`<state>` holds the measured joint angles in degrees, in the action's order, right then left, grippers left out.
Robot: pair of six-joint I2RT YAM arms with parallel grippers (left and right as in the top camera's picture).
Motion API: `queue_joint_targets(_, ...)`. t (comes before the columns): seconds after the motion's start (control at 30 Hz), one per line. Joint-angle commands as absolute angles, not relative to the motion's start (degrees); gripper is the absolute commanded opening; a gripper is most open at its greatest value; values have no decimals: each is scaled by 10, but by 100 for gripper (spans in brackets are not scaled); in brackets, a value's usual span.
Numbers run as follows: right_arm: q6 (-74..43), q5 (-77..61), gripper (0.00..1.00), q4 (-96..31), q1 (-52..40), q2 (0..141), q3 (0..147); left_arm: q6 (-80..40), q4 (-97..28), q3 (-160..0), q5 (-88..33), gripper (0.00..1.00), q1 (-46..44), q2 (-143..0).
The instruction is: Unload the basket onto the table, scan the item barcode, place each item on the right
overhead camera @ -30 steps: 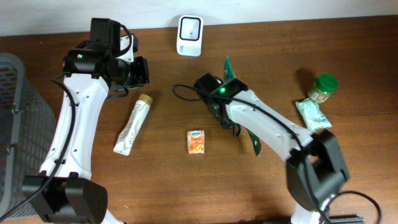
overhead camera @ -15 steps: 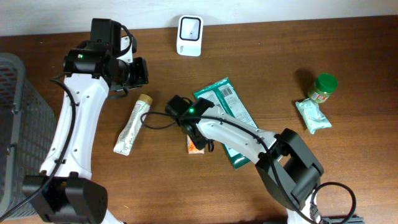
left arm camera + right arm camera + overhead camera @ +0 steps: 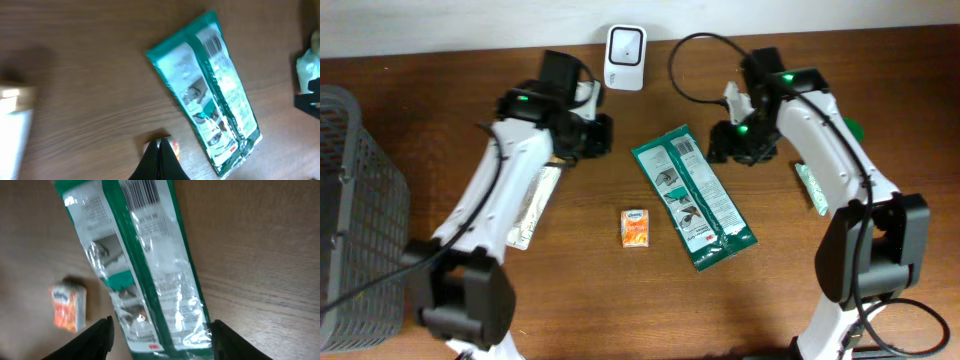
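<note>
The item, a green and white packet (image 3: 692, 195), lies flat on the table's middle with its barcode (image 3: 686, 148) face up at the far end. The white scanner (image 3: 625, 45) stands at the back edge. My right gripper (image 3: 722, 143) hovers just right of the packet's far end, open, holding nothing. In the right wrist view the packet (image 3: 145, 265) runs between the spread fingers of the right gripper (image 3: 162, 324), with the barcode (image 3: 142, 192) at the top. My left gripper (image 3: 602, 135) is shut and empty, left of the packet. In the left wrist view its tips (image 3: 160, 143) sit above an orange box (image 3: 173, 145).
A small orange box (image 3: 637, 227) lies left of the packet's near end. A white tube pouch (image 3: 530, 207) rests under my left arm. A wire basket (image 3: 350, 200) stands at the far left. A pale sachet (image 3: 815, 190) lies at the right.
The right gripper let go of the packet, which now lies flat, and the right arm drew back to the upper right. The left arm swung right toward the packet.
</note>
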<state>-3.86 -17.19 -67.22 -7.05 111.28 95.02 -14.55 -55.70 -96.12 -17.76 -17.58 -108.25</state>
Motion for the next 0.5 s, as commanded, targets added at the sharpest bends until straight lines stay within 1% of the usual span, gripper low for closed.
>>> queue_joint_targets(0.0,-2,-232,52,-666,-60,1118,904,-149,-542,-954,-197,0,-192,-1112)
queue_joint_targets(0.03,-20,-216,49,-656,-60,1119,886,-149,-539,-954,-197,0,-189,-1114)
queue_joint_targets(0.1,-62,-192,49,-619,-60,1119,846,-149,-539,-954,-191,0,-176,-1114)
queue_joint_targets(0.17,-81,-185,42,-576,-62,1120,814,-140,-543,-954,-188,0,-162,-1114)
queue_joint_targets(0.27,-146,-97,37,-499,-64,1121,786,-128,-556,-954,-167,0,-135,-1114)
queue_joint_targets(0.33,-176,-71,32,-455,-63,1124,784,-105,-561,-954,-167,0,-126,-1114)
queue_joint_targets(0.47,-180,-75,26,-357,-71,1148,784,-44,-574,-954,-167,0,-113,-1109)
